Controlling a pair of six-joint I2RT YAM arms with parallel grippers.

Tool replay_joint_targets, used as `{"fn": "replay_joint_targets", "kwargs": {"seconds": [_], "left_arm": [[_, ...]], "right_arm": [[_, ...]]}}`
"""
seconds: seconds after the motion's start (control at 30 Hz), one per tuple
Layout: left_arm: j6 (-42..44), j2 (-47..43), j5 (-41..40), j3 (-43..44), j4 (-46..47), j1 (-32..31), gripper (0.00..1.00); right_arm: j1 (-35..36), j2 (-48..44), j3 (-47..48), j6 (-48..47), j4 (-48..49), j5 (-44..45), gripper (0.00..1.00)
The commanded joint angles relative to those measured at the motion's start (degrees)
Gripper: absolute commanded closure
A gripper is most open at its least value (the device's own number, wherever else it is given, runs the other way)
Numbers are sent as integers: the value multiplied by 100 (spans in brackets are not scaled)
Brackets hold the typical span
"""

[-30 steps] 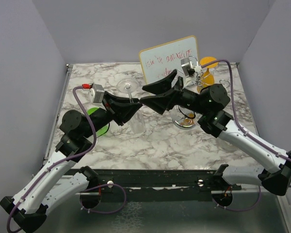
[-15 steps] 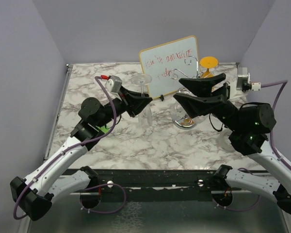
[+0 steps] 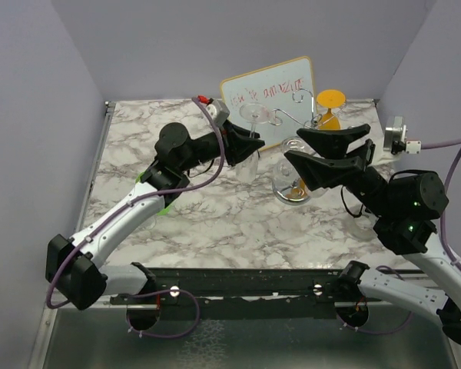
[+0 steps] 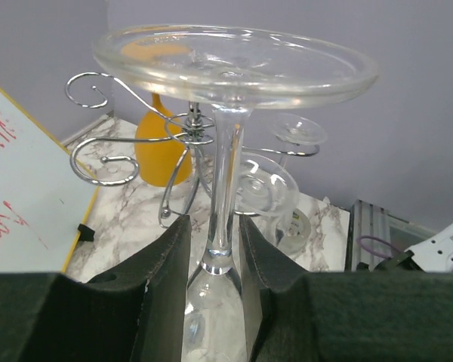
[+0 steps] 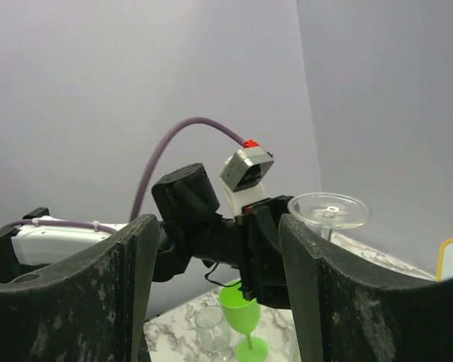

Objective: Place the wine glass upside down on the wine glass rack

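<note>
1. The left pincer (image 4: 215, 249) clamps the wine glass (image 4: 225, 173) by its stem, foot up and bowl down, just left of the wine glass rack (image 4: 192, 127), far on the worktop (image 3: 215, 215).
2. Guide the stem level into a free rack arm, with the foot above the wire.
3. The right pincer (image 3: 298, 144) hangs wide and empty.

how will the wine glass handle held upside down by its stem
Probably fragile: the wine glass is thin clear glass. Likely slippery, since the left end effector pinches only its smooth stem. Its wide foot could snag the rack's wire loops.
</note>
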Motion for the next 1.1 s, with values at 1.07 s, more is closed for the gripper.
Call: {"fn": "replay_joint_targets", "kwargs": {"seconds": [1.07], "left_arm": [[1289, 3033, 2445, 1429, 1189, 468, 100]], "right_arm": [[43, -131, 344, -799, -914, 1109, 31]]}}
